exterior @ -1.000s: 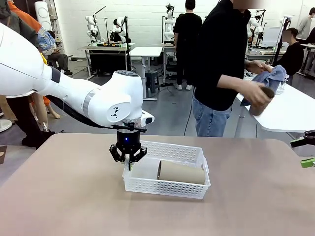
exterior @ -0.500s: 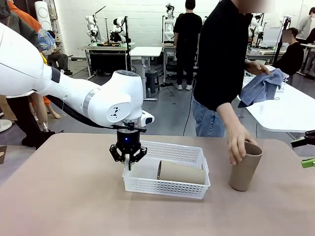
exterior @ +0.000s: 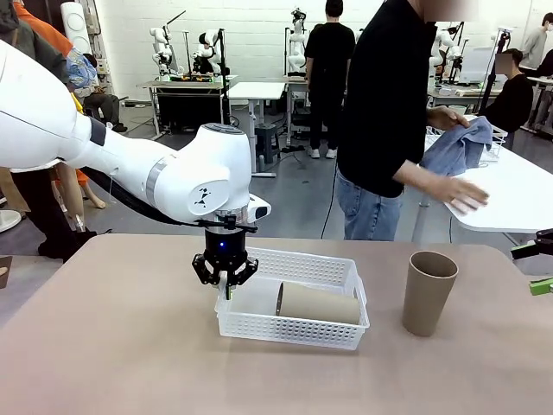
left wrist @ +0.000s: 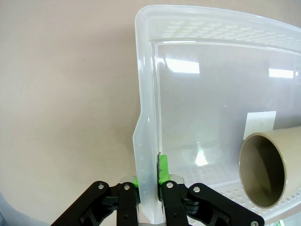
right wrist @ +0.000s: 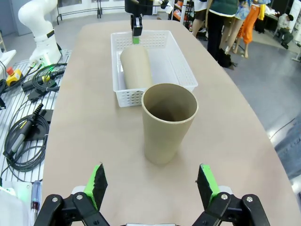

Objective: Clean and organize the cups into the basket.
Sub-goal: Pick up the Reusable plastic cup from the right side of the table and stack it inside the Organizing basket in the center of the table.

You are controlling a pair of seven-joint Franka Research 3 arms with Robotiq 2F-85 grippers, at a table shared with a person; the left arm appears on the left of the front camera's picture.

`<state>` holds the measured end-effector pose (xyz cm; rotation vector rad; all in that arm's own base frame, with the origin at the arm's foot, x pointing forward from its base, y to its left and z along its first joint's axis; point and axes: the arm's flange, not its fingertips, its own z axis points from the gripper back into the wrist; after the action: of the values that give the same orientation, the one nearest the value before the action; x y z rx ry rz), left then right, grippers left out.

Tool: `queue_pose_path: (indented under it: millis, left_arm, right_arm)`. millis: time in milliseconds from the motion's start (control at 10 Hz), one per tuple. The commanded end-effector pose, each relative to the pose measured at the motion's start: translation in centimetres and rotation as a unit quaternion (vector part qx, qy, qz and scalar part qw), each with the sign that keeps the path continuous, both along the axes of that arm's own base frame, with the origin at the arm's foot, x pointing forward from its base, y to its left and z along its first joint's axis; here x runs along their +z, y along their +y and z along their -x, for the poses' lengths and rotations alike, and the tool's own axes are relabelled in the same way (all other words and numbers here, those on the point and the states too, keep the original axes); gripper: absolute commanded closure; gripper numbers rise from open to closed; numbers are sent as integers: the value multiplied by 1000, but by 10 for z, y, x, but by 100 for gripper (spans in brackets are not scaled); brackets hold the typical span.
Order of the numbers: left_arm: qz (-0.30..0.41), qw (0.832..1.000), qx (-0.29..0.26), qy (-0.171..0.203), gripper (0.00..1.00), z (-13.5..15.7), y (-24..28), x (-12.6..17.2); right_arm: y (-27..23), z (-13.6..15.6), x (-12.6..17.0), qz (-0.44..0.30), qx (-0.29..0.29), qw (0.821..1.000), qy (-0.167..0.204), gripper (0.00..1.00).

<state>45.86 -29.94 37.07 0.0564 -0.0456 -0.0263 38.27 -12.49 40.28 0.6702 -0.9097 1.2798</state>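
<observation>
The white lattice basket [exterior: 292, 330] sits mid-table, and one brown cup [exterior: 318, 303] lies on its side inside. My left gripper [exterior: 225, 278] is shut on the basket's left end wall; in the left wrist view its green pads [left wrist: 162, 168] pinch the basket's rim [left wrist: 141, 99], with the lying cup's mouth [left wrist: 263, 170] at right. A second brown cup [exterior: 429, 292] stands upright on the table right of the basket. My right gripper [right wrist: 153, 184] is open, its fingers spread well back from this upright cup [right wrist: 169, 123]. Beyond the cup are the basket [right wrist: 184, 67] and the lying cup [right wrist: 135, 68].
A person stands at the far side, one hand [exterior: 467, 194] in the air in front of a white side table [exterior: 518, 203] and a blue cloth [exterior: 456, 147] in the other. Cables and gear [right wrist: 28, 127] lie off the table edge. My right gripper's tips [exterior: 537, 266] show at the right border.
The person wiped the brown cup with the cloth, set it upright on the table, let go and moved the hand back toward the white table. Neither arm has moved.
</observation>
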Motion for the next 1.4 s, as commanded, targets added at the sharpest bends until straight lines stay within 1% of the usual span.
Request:
queue_pose_path:
  millis: [0, 200, 300, 400, 600, 800, 900, 1000, 1300]
  left_arm:
    - [-1, 1000, 2, -3, 100, 0, -1, 2]
    - [-1, 1000, 2, -3, 100, 0, -1, 2]
    - [-1, 1000, 2, -3, 100, 0, -1, 2]
    - [-1, 1000, 2, -3, 100, 0, -1, 2]
    - [-1, 1000, 2, -3, 100, 0, -1, 2]
    - [-1, 1000, 2, -3, 100, 0, -1, 2]
    - [-1, 1000, 2, -3, 100, 0, -1, 2]
    - [-1, 1000, 2, -3, 100, 0, -1, 2]
    - [-1, 1000, 2, -3, 100, 0, -1, 2]
  right_arm:
    - [0, 3, 1, 4, 9, 1000, -3, 0]
    - [0, 0, 0, 0, 0, 1000, 0, 0]
    - [3, -18, -25, -17, 17, 999, 23, 0]
    - [7, -34, -47, -29, 16, 999, 23, 0]
    - [11, -45, -74, -33, 36, 999, 15, 0]
    - [20, -55, -98, -40, 48, 998, 25, 0]
    - [24, -57, -102, -47, 32, 998, 41, 0]
    - [19, -44, -93, -29, 42, 998, 36, 0]
    - [19, -44, -93, -29, 42, 998, 36, 0]
